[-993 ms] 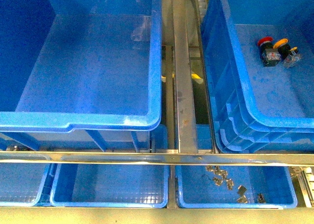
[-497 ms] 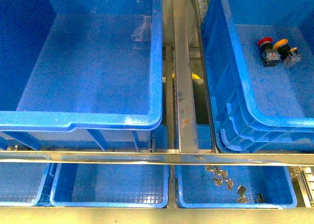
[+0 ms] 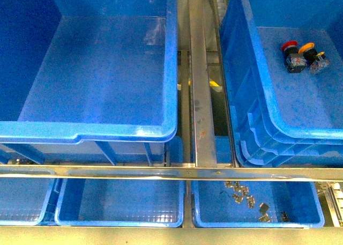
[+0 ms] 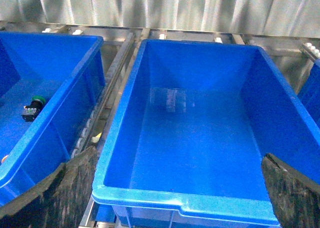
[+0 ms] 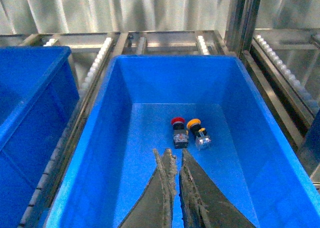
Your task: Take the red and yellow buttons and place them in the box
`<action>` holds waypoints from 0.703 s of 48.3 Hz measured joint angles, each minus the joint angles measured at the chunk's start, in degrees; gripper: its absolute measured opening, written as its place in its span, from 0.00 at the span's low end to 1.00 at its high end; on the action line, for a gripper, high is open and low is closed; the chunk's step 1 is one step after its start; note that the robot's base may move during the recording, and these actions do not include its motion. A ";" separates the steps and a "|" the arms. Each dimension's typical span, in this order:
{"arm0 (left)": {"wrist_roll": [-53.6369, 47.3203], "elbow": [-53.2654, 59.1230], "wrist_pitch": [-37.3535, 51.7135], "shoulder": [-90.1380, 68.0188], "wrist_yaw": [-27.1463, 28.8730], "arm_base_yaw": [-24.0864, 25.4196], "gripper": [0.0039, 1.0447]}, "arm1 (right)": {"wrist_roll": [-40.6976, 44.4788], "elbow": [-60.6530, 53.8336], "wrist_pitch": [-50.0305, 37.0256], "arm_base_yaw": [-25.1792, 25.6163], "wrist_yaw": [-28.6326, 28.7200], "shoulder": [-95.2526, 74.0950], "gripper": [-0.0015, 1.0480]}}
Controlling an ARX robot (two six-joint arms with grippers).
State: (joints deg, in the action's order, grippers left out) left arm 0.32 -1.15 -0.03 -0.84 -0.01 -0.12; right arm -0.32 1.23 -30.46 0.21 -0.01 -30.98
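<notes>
The red button (image 3: 290, 45) and yellow button (image 3: 307, 49) sit side by side, tipped over, on the floor of the right-hand crate (image 3: 257, 121), toward its far end. In the right wrist view the red button (image 5: 177, 123) and yellow button (image 5: 194, 124) lie just beyond the right end effector (image 5: 175, 158), whose fingers are pressed nearly together with nothing between them, hovering above the crate floor. The box (image 3: 166, 68) on the left holds nothing. The left end effector (image 4: 175, 188) hangs over the box's near rim (image 4: 185, 203), fingers spread wide apart. A green-capped switch (image 4: 35, 102) rests in another crate (image 4: 75, 88) beside it. Small metal clips (image 3: 241, 191) lie in a lower tray (image 3: 214, 213)
</notes>
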 joint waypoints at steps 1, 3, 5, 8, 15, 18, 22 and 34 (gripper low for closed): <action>0.00 0.00 0.02 0.00 0.00 0.00 0.93 | 0.00 0.00 0.83 0.00 0.00 0.94 0.04; 0.00 0.00 0.02 0.00 0.00 0.00 0.93 | 0.00 -0.02 2.43 0.00 0.00 2.60 0.04; 0.00 0.00 0.02 0.00 0.00 0.00 0.93 | 0.00 -0.02 3.65 0.00 0.00 3.87 0.04; 0.00 0.00 0.02 0.00 0.00 0.00 0.93 | 0.00 -0.02 5.11 0.00 0.00 5.40 0.04; 0.00 0.00 0.00 0.00 0.00 0.00 0.93 | 0.00 -0.04 8.57 0.00 0.00 9.05 0.04; 0.00 0.00 0.00 0.00 0.00 0.00 0.93 | 0.00 -0.04 9.92 0.00 0.00 10.49 0.04; 0.00 0.00 0.02 0.00 0.00 0.00 0.93 | 0.00 -0.04 11.72 0.00 0.00 12.28 0.04; 0.00 0.00 0.00 0.00 0.00 0.00 0.93 | 0.00 -0.04 16.09 0.00 0.00 16.72 0.04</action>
State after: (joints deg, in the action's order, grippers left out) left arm 0.32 -1.15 -0.03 -0.84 -0.01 -0.12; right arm -0.32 1.19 -14.37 0.21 -0.01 -14.26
